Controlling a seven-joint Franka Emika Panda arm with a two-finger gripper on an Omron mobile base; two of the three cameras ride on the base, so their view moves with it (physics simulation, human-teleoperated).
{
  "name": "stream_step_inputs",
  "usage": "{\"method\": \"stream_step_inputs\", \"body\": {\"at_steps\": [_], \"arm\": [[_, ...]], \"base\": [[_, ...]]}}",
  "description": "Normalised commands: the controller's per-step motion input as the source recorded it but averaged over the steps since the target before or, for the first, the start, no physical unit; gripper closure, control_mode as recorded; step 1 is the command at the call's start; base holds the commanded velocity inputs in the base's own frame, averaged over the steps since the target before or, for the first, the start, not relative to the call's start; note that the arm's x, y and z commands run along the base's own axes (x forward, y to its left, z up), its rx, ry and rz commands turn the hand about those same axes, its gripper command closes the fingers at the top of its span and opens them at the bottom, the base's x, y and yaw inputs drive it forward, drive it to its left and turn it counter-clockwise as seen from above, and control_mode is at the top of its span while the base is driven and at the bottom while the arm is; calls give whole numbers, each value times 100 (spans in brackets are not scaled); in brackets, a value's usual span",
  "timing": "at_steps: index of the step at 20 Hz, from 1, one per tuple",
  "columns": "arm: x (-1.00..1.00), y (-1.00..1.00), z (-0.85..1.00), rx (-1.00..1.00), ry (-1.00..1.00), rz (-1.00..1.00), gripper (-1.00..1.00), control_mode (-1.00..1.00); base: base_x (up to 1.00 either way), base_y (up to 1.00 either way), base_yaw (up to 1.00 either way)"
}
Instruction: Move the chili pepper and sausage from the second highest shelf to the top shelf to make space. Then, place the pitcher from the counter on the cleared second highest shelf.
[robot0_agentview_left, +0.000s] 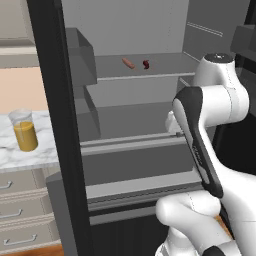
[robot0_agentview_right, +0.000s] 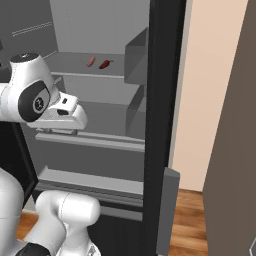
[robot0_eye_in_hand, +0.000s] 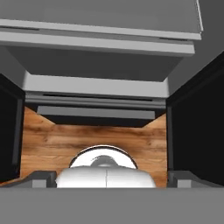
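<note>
I've got the gripper (robot0_eye_in_hand: 106, 186) spread wide, empty, aimed down the open fridge front at the wood floor. Sausage (robot0_agentview_left: 128, 63) and chili pepper (robot0_agentview_left: 146, 64) sit side by side, apart, around the middle of their shelf. Pitcher (robot0_agentview_left: 24, 130) waits left on the counter (robot0_agentview_left: 30, 156). Both foods look tiny, light, likely roll-prone — I'd pinch each across its middle. Pitcher looks heavier, slick, sloshy — grab low, keep it upright.
</note>
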Motion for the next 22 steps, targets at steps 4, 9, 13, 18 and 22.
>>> {"method": "stream_step_inputs", "body": {"at_steps": [4,9,13,18,22], "arm": [[-43,-5,-23,0,3,0,-100,-100],[-31,-1,-15,0,0,0,-100,-100],[-5,0,-3,0,0,0,-100,-100],[0,0,0,0,0,0,-100,-100],[0,0,0,0,0,0,-100,100]], "base": [[0,0,0],[0,0,0],[0,0,0],[0,0,0],[-7,0,1]]}}
